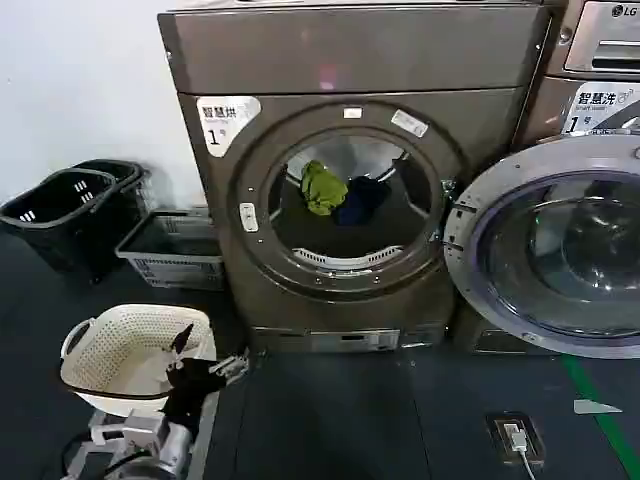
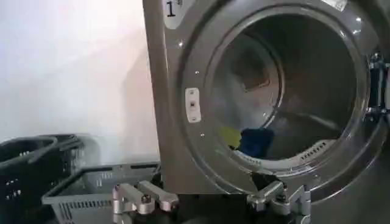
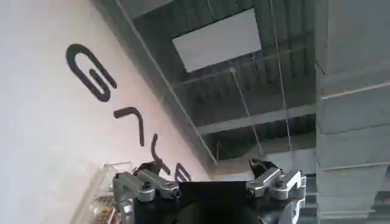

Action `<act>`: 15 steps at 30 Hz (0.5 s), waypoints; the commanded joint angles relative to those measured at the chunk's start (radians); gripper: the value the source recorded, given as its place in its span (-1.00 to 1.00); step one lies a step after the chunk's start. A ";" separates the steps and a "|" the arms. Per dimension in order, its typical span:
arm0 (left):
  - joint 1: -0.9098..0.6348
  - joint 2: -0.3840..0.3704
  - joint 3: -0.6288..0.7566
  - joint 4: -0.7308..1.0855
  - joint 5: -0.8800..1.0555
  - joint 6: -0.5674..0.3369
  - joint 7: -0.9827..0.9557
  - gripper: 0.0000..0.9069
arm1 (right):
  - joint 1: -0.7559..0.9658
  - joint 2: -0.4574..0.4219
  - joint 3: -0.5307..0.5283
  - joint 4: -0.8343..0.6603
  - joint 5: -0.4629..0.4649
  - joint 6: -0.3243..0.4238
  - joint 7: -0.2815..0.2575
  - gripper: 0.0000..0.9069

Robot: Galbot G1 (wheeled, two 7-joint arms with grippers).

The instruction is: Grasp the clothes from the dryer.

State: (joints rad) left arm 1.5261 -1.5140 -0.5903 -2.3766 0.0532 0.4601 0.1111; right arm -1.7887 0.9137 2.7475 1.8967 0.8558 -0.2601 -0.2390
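Bronze-brown dryer [image 1: 350, 190] sits dead center in the head view, with its door [image 1: 555, 250] swung fully open to the right of the porthole. Inside the drum are the 2 clothes: the green one [image 1: 322, 187] and the navy one [image 1: 362, 198], touching each other, green on the left, both resting toward the back of the drum.

Left gripper [image 1: 205, 365] hangs low, down left of the dryer and just beside a white basket [image 1: 95, 340]. It holds nothing, and its fingers are spread wide. The left wrist view makes that clearer: both fingers [image 2: 143, 198] show well apart along the frame edge, and past them you look straight into the drum, where the navy bundle [image 2: 256, 141] sits up front with a sliver of the green one [image 2: 230, 136] behind it. That view also catches the "1" label [image 2: 172, 8] on the dryer's front and a grey basket [image 2: 91, 185] near the dryer's left side.

Right gripper [image 3: 210, 182] is pointed up at the ceiling, away from the dryer, fingers spread wide and empty. Its camera sees a wall with big dark lettering [image 3: 116, 103] and a white ceiling panel [image 3: 216, 39].

Room stuff: dark floor [image 1: 330, 420], 2 black baskets [image 1: 70, 200] further left of the dryer against a white wall, another machine with an LG logo [image 1: 630, 12] right of the dryer, and a green floor stripe [image 1: 600, 420] below that.
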 commanded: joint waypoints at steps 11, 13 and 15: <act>-0.003 -0.002 -0.002 0.001 0.000 0.009 0.000 1.00 | 0.008 0.000 -0.009 -0.007 0.024 0.023 0.012 1.00; -0.004 -0.003 -0.002 0.001 0.000 0.009 0.000 1.00 | 0.008 0.000 -0.008 -0.006 0.026 0.022 0.013 1.00; -0.005 -0.002 -0.002 0.001 0.000 0.010 0.000 1.00 | 0.009 0.000 -0.009 -0.007 0.031 0.022 0.014 1.00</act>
State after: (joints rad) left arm 1.5208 -1.5166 -0.5918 -2.3752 0.0534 0.4669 0.1111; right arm -1.7817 0.9129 2.7406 1.8895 0.8864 -0.2426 -0.2280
